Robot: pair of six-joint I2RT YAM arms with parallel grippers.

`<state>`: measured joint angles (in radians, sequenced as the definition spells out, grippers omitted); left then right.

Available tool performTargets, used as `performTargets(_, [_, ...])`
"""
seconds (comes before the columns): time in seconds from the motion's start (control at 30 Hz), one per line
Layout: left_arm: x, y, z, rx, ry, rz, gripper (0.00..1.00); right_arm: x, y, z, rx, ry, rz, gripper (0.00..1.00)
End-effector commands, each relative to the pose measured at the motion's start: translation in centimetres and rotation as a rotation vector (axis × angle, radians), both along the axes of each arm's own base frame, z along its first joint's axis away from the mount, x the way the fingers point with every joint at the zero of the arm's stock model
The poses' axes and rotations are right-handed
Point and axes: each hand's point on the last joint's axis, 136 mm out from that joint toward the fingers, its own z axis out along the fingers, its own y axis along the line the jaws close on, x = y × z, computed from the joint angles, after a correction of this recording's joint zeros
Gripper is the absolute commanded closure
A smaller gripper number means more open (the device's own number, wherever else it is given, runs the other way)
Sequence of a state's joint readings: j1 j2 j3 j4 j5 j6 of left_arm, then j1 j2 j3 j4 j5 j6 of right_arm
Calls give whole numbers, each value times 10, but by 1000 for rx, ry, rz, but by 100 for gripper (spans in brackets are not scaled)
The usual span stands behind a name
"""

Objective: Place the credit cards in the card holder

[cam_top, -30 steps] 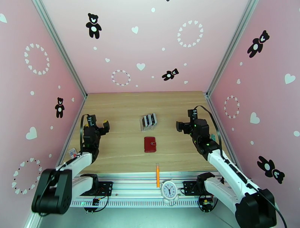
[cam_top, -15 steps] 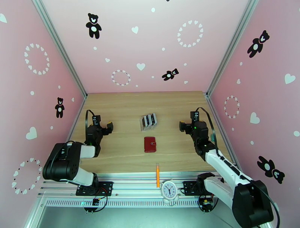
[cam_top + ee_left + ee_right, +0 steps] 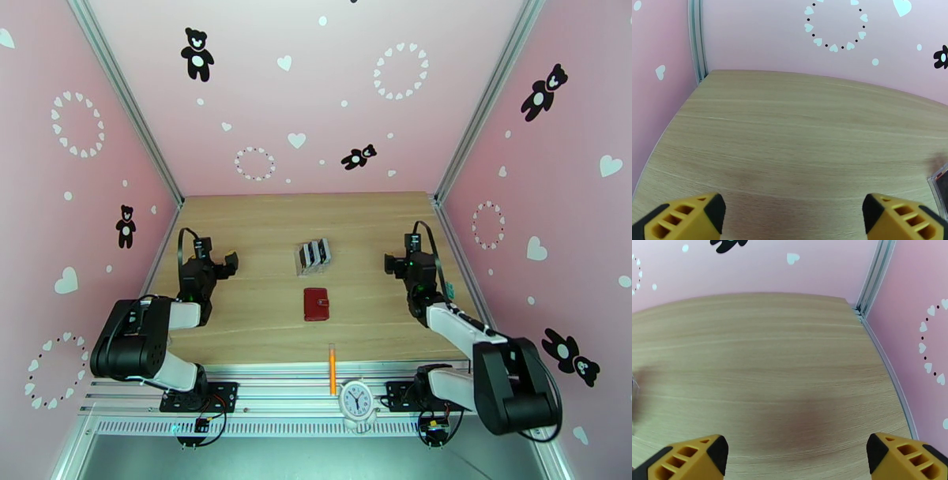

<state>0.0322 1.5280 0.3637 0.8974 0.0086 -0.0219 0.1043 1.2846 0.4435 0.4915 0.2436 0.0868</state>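
The card holder (image 3: pixel 316 304), a small red wallet, lies folded shut on the table's middle. Just behind it, several credit cards (image 3: pixel 314 253) stand on edge in a clear slotted rack. My left gripper (image 3: pixel 216 264) hovers left of the rack, open and holding nothing; the left wrist view shows its yellow fingertips (image 3: pixel 691 217) wide apart over bare wood, with the rack's corner (image 3: pixel 941 183) at the right edge. To the right of the rack my right gripper (image 3: pixel 401 265) is open too, its fingertips (image 3: pixel 904 457) spread over bare table.
An orange pencil (image 3: pixel 332 368) lies at the table's near edge, partly on the metal rail. A small white clock (image 3: pixel 356 399) stands on that rail. Pink walls close in the left, back and right sides of the wooden table (image 3: pixel 261 221).
The right arm has folded up, its elbow raised high above its base. The left gripper shifted slightly right and the right gripper slightly right. Both stayed open; wallet and cards did not move.
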Motion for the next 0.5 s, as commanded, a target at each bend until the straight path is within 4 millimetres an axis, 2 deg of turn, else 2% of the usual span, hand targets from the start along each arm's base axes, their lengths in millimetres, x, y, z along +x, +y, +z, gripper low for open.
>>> performTargets(0.0, [2,5,0,10,6,24,2,11,-4,-1,6,-40,3,1])
performTargets(0.1, [2,5,0,12,6,25,2,17,-6,-12,36,-22,7,1])
performTargets(0.27, [2,5,0,12,7,25,2,18,-1,-19,38,-33,41,1])
performTargets(0.47, [2,5,0,12,6,25,2,20,5,-37,39,-32,76,1])
